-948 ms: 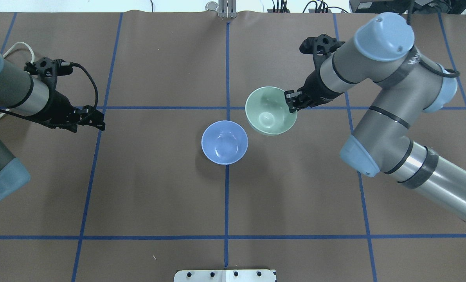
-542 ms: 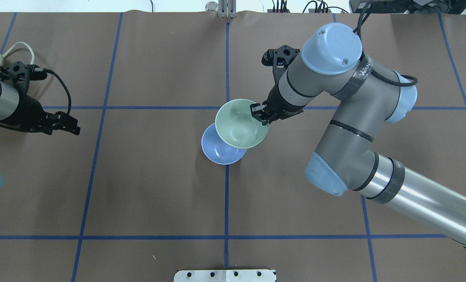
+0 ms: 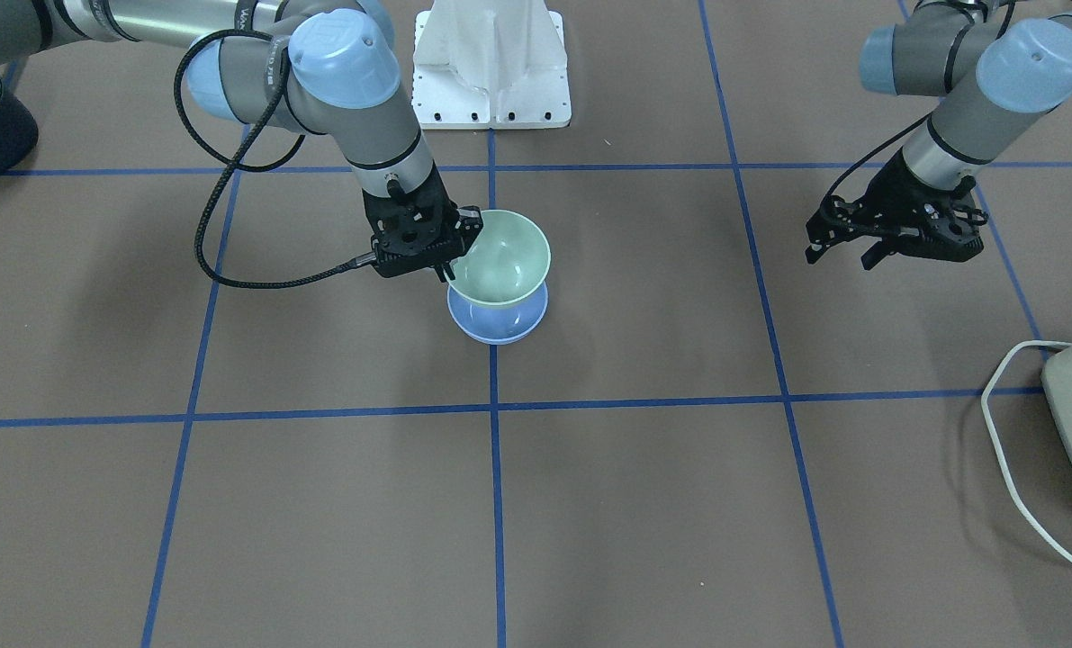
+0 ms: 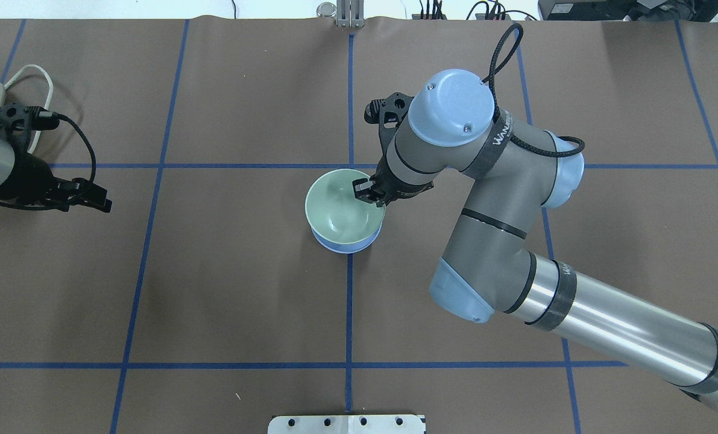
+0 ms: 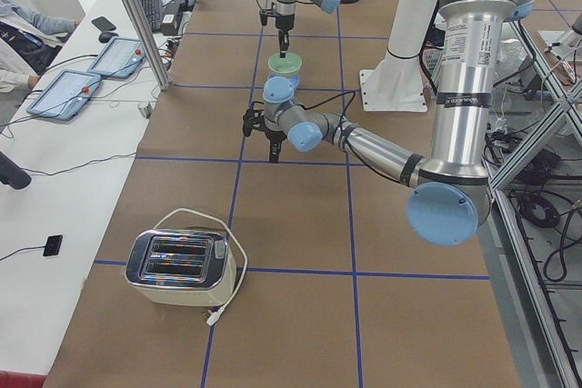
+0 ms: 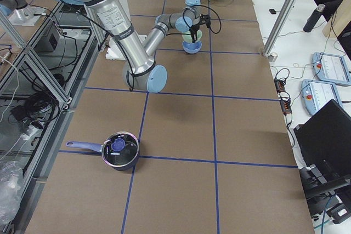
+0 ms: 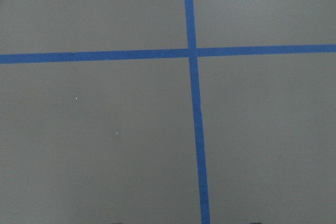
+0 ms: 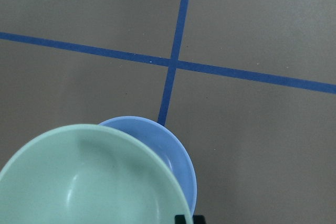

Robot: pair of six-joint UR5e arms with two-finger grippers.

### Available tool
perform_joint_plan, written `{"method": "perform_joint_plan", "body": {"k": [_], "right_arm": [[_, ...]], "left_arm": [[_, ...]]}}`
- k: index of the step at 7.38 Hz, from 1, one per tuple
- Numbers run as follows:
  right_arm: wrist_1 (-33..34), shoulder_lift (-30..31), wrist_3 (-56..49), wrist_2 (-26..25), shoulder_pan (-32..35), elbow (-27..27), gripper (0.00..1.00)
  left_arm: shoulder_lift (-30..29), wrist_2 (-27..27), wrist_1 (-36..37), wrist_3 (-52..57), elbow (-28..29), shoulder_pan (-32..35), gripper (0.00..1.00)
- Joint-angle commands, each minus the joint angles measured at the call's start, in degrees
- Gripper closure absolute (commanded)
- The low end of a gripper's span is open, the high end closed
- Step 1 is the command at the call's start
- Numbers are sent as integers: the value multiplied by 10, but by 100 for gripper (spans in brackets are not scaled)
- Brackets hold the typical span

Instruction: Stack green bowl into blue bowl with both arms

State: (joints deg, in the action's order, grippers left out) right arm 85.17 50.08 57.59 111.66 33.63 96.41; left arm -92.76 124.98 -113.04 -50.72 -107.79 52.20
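Note:
The pale green bowl [image 4: 342, 208] hangs right over the light blue bowl [image 4: 348, 246], covering most of it; I cannot tell whether the two touch. My right gripper [image 4: 368, 191] is shut on the green bowl's right rim. In the front view the green bowl [image 3: 501, 256] sits a little above the blue bowl [image 3: 498, 329], with my right gripper [image 3: 450, 263] on its rim. The right wrist view shows the green bowl [image 8: 89, 182] overlapping the blue bowl [image 8: 176, 153]. My left gripper [image 4: 96, 202] is open and empty far to the left, and also shows in the front view [image 3: 837, 259].
A toaster [image 5: 182, 265] with a white cable [image 3: 1008, 423] stands at the table's left end. A dark pot with a lid [image 6: 119, 150] stands at the right end. The white pedestal base [image 3: 492, 63] is behind the bowls. Blue tape lines [image 7: 193, 103] cross the brown table.
My right arm has carried the green bowl leftward from beside the blue bowl to directly over it and lower. My left arm has drawn back to the left.

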Motion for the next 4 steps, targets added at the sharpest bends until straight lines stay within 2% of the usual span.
{"method": "perform_joint_plan", "body": {"k": [1, 4], "right_arm": [[-9, -2, -2, -31, -22, -19, 100], [-27, 1, -3, -32, -23, -23, 100]], "left_arm": [[0, 0, 0, -1, 0, 0, 15], [0, -1, -2, -1, 5, 0, 15]]}}
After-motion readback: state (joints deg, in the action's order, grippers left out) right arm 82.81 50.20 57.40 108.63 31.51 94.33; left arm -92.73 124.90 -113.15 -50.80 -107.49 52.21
